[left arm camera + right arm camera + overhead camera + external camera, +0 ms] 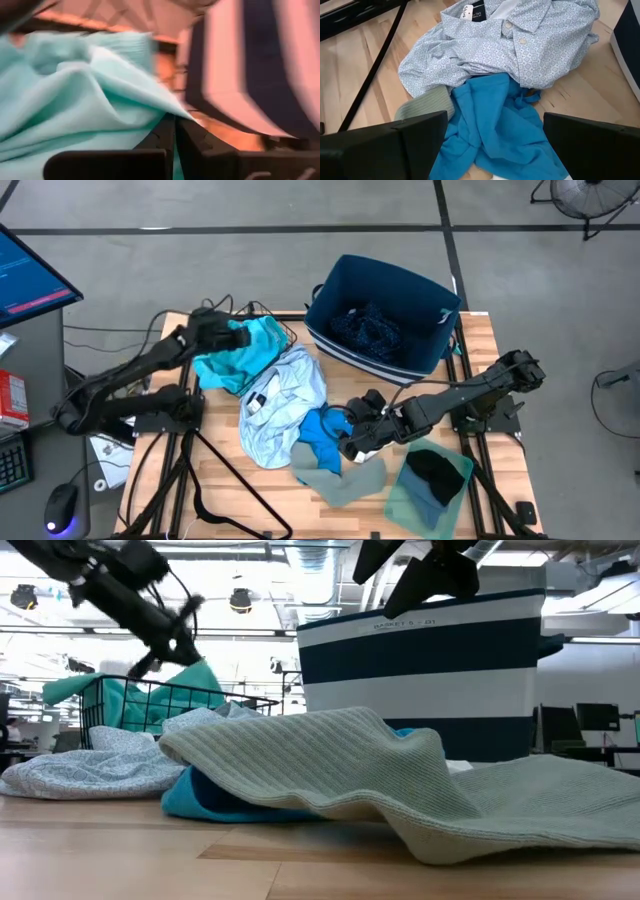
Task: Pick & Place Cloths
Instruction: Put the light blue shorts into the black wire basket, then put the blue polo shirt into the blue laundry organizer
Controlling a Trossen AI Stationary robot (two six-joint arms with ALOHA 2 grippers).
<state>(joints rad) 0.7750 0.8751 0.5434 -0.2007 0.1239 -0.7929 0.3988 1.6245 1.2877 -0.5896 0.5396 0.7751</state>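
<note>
High view: navy fabric bin (385, 310) at the table's far edge holds a dark navy patterned cloth (365, 330). Left of the bin, the left gripper (238, 336) pinches a turquoise cloth (240, 358). In front of the bin, the right gripper (352, 442), fingers spread, hovers over a bright blue cloth (320, 440) beside the pale blue-white shirt (280, 405) and grey cloth (340, 478).

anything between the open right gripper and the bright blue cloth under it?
Nothing. In the right wrist view the right gripper stands open directly over the bright blue cloth, with no other item in the gap; the pale patterned shirt lies beyond it.
</note>
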